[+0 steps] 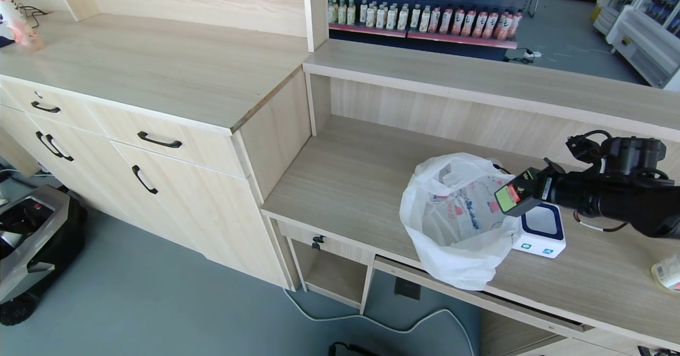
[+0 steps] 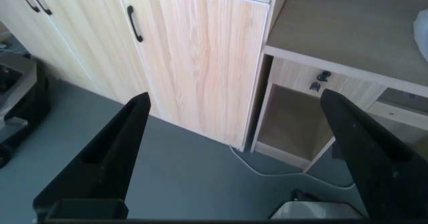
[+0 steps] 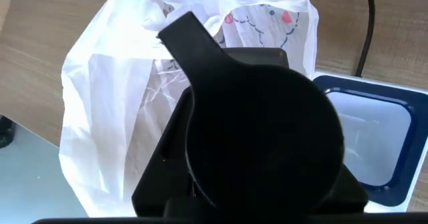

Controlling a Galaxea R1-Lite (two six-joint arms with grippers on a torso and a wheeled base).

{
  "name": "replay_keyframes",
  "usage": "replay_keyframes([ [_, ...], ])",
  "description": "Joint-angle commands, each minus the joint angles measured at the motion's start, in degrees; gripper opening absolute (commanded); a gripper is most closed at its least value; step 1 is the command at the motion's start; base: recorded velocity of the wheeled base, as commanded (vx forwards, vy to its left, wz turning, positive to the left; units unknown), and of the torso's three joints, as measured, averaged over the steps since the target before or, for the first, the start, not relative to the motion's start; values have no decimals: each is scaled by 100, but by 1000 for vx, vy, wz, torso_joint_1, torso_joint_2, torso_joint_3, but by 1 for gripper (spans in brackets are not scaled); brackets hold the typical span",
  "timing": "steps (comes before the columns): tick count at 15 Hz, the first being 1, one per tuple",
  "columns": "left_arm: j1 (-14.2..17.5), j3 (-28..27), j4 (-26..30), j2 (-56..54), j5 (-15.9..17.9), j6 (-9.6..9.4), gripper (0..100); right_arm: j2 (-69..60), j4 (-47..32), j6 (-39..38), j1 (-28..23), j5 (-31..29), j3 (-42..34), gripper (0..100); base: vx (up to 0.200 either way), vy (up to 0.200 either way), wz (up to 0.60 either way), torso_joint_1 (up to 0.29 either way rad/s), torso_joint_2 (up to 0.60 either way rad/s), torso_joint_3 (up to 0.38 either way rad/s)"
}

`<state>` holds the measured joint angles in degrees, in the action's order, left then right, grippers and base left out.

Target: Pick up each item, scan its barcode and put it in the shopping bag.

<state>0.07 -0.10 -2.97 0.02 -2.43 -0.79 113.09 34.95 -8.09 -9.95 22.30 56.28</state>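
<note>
A white plastic shopping bag (image 1: pixel 457 223) stands open on the lower desk (image 1: pixel 350 180). Next to it sits a white and blue scanner (image 1: pixel 544 231). My right gripper (image 1: pixel 526 194) hangs over the bag's right rim and the scanner, shut on a dark item with a green and red label (image 1: pixel 509 197). In the right wrist view that item (image 3: pixel 261 137) is a black round shape hiding the fingers, with the bag (image 3: pixel 107 117) and scanner (image 3: pixel 374 130) beneath. Another labelled item (image 1: pixel 667 272) lies at the desk's right edge. My left gripper (image 2: pixel 234 103) is open above the floor beside the cabinet.
A taller counter with drawers and doors (image 1: pixel 159 143) stands to the left of the desk. A raised ledge (image 1: pixel 478 74) runs along the desk's back. An open cubby (image 1: pixel 329 271) is under the desk, and a cable (image 1: pixel 372 319) trails on the floor.
</note>
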Motion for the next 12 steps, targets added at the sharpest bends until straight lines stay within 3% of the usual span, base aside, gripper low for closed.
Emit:
replay_keyframes([
  [1,1,1,-1,-2,-4,0,100,213,117,10,2,3,111,0,0,0,0,0,0,0],
  [12,1,1,-1,-2,-4,0,100,609,460,326,-34,12,208,0,0,0,0,0,0,0],
])
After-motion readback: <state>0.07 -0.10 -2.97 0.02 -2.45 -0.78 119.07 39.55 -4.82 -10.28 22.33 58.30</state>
